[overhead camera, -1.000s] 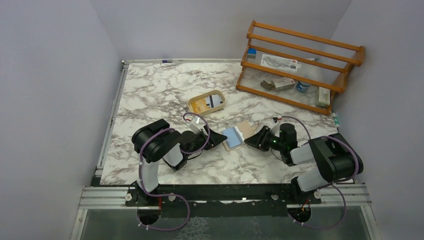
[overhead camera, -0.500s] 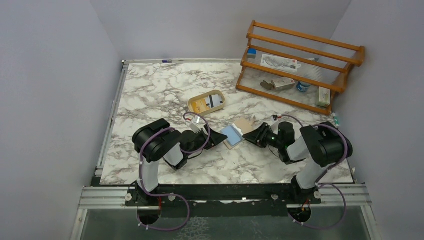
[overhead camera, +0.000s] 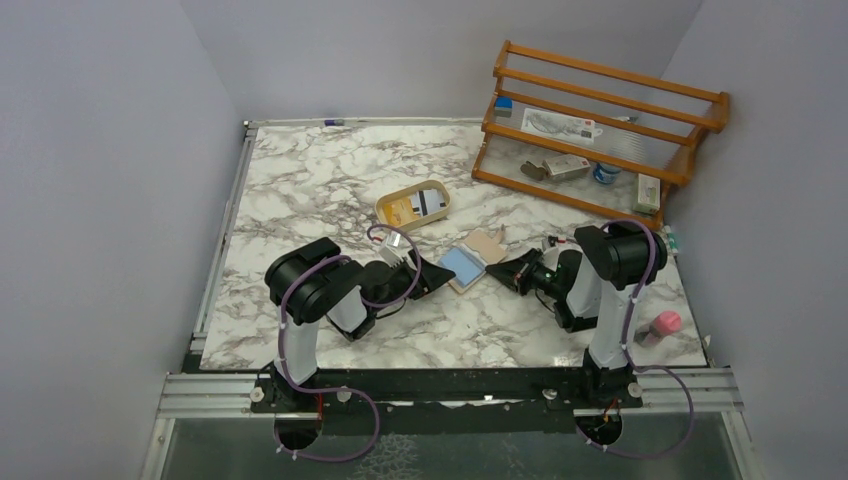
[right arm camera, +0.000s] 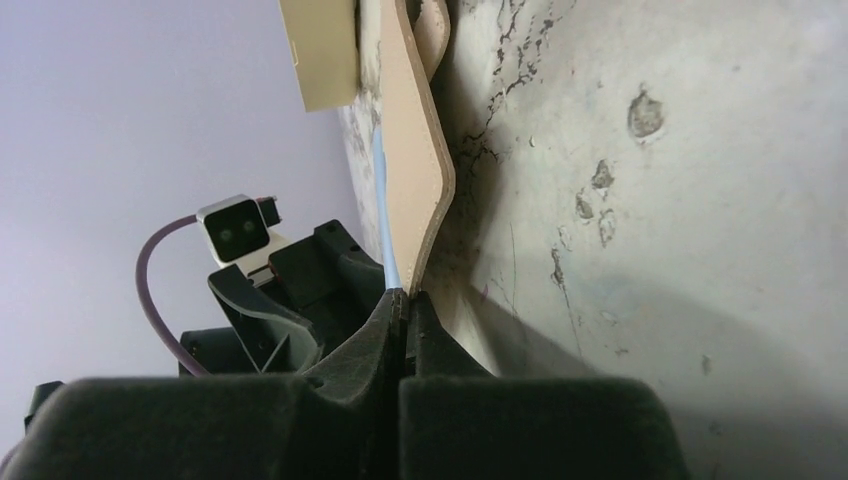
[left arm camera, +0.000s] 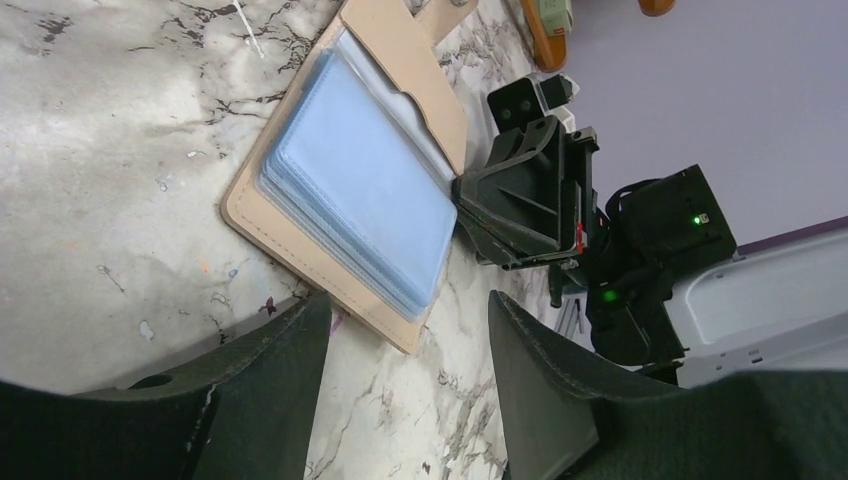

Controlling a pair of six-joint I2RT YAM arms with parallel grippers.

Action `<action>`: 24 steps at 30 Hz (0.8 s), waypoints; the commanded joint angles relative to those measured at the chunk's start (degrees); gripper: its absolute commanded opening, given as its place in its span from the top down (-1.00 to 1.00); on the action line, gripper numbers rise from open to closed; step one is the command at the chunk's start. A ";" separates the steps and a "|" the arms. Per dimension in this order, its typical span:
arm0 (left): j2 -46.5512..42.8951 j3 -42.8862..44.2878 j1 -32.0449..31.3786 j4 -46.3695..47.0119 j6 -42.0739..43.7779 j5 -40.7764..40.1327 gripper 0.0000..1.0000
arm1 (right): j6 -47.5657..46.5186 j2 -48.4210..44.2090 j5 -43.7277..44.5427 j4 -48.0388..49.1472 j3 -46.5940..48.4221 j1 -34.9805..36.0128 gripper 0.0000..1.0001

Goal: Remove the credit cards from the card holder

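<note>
The card holder point(overhead camera: 488, 245) lies open on the marble between my two grippers, tan with a stack of light blue plastic card sleeves on its near half. The left wrist view shows the sleeves point(left arm camera: 360, 180) fanned slightly over the holder point(left arm camera: 400, 45). My left gripper point(overhead camera: 437, 275) is open, its fingers point(left arm camera: 270, 370) on either side of the holder's near corner, holding nothing. My right gripper point(overhead camera: 497, 270) is shut with its tips point(right arm camera: 400, 295) against the edge of the holder point(right arm camera: 412, 150), where a blue sleeve edge point(right arm camera: 383, 190) meets them. I cannot tell whether a sleeve is nipped.
An oval beige tray point(overhead camera: 385, 212) with cards inside stands behind the holder. A wooden rack point(overhead camera: 600, 130) with small items fills the back right corner. A pink object point(overhead camera: 664, 323) lies near the right arm. Grey walls enclose the table.
My right gripper has shut at the holder's edge. The right arm's elbow has swung inward, uncovering the pink object. The holder shifted slightly away. The left arm stayed put.
</note>
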 commanded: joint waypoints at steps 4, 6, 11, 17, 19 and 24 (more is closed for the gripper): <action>1.77 -3.90 -0.08 -1.22 1.58 -1.75 -0.23 | 1.70 -4.03 0.17 14.94 -0.32 1.87 0.99; 2.18 -4.27 -0.05 1.61 0.80 -2.01 -0.22 | 2.63 -6.39 -0.23 14.07 0.23 1.87 0.99; 5.13 -4.92 -0.18 8.68 -1.98 -3.90 0.00 | 3.39 -10.38 -1.05 11.88 0.85 1.87 0.99; 9.87 -7.41 -0.14 20.42 -6.11 -9.04 0.16 | 5.60 -9.87 -1.53 15.27 -0.43 1.88 0.99; 10.62 -7.46 -0.18 22.01 -8.04 -9.87 0.16 | 5.29 -9.87 -1.50 15.30 -0.66 1.92 0.99; 8.15 -6.85 -0.44 22.10 -10.86 -12.22 0.14 | 4.81 -10.26 -1.66 15.30 -0.95 2.05 0.99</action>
